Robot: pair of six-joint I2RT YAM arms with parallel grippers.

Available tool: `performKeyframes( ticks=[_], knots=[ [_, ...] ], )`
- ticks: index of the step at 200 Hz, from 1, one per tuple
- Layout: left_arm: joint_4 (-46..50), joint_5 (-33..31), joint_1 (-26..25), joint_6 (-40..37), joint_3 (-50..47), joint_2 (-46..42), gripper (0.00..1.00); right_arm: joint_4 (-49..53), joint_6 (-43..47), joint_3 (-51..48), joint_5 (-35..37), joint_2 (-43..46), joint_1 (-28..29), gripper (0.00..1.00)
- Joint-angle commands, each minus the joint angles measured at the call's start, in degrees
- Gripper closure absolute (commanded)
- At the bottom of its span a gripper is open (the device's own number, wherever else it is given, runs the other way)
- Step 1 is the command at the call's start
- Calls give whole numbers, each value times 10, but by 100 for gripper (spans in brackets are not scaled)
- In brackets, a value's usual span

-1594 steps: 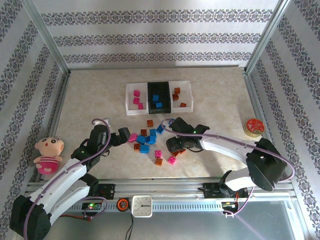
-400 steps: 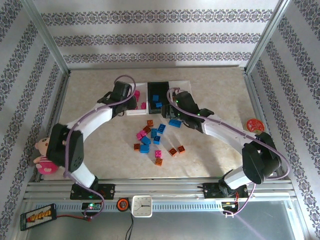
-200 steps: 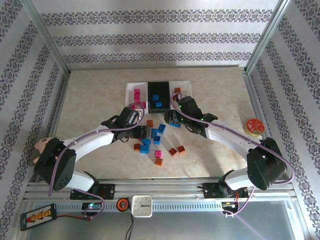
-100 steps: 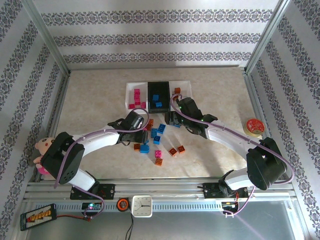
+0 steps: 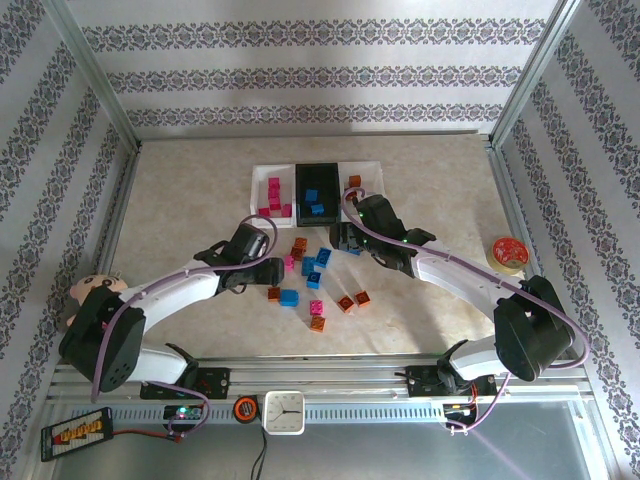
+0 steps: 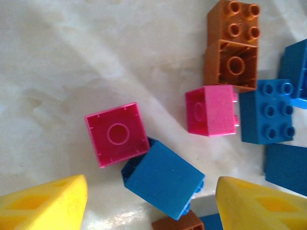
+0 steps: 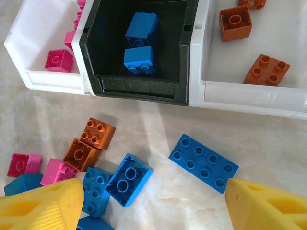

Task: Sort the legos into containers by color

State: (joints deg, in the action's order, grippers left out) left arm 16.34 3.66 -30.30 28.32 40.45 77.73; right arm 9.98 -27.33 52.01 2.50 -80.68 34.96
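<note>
Marble tabletop [image 6: 96,57] holds studded 3-colour legos [image 6: 116,134]; left gripper [image 6: 151,184] and right gripper [image 7: 153,187] gape empty.

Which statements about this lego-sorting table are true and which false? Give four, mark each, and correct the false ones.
1. The black bin holds two blue bricks. True.
2. The long blue brick lies inside a white bin. False: it lies on the table, in front of the bins.
3. The left gripper is shut on a pink brick. False: its jaws stand open and hold nothing.
4. The white bin on the robot's right holds orange-brown bricks. True.
</note>
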Motion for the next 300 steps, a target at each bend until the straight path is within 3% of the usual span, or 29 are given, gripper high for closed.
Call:
performKeyframes(
  ticks=[1,54,100,144,204,233,263,300],
  knots=[
    [17,15,-12,5,15,2,29,-5,-9,-9,1,10,-4,22],
    [-7,-4,-35,34,4,59,28,-6,-9,-10,1,11,-5,22],
    [-58,-23,-38,24,3,89,34,-2,-7,-14,3,17,-5,22],
    [-66,-44,-38,2,20,98,31,-3,-6,-15,3,18,-5,22],
    [-41,-25,-39,14,1,76,53,-1,-4,-15,7,20,-7,22],
    [-1,-15,-46,28,-3,-1,57,-1,-5,-18,8,28,-12,22],
    [27,0,-44,21,57,-46,57,-2,-7,-25,13,42,-20,22],
    [6,10,-40,-9,217,82,59,-3,-15,-48,16,60,-29,22]
  ],
)
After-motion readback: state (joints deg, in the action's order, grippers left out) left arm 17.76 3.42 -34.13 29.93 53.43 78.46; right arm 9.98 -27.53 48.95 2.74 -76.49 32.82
